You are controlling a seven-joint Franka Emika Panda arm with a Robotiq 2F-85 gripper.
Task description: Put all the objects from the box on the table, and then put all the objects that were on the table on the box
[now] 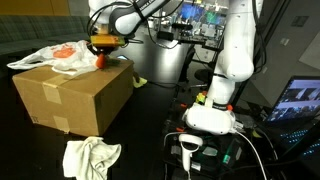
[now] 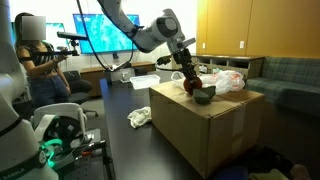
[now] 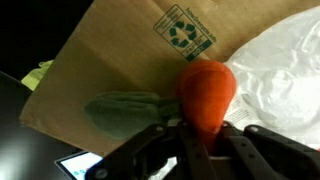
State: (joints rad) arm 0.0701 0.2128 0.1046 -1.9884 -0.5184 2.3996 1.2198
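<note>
The box (image 1: 70,95) sits on the dark desk (image 1: 155,110), its taped top facing up and a recycling mark printed on the flap in the wrist view. My gripper (image 3: 205,135) is over the box top, towards its far right corner in an exterior view (image 1: 103,45). It is nearly closed, pinching an orange toy carrot (image 3: 207,90) with soft green leaves (image 3: 125,110) trailing to the left. I cannot tell whether the carrot touches the cardboard. A crumpled white plastic bag (image 1: 55,58) lies on the box top just beside the carrot, spreading left. On the desk, near the front of the box, lies a rumpled pale cloth (image 1: 90,157). Further right an open laptop (image 1: 300,100) glows.
</note>
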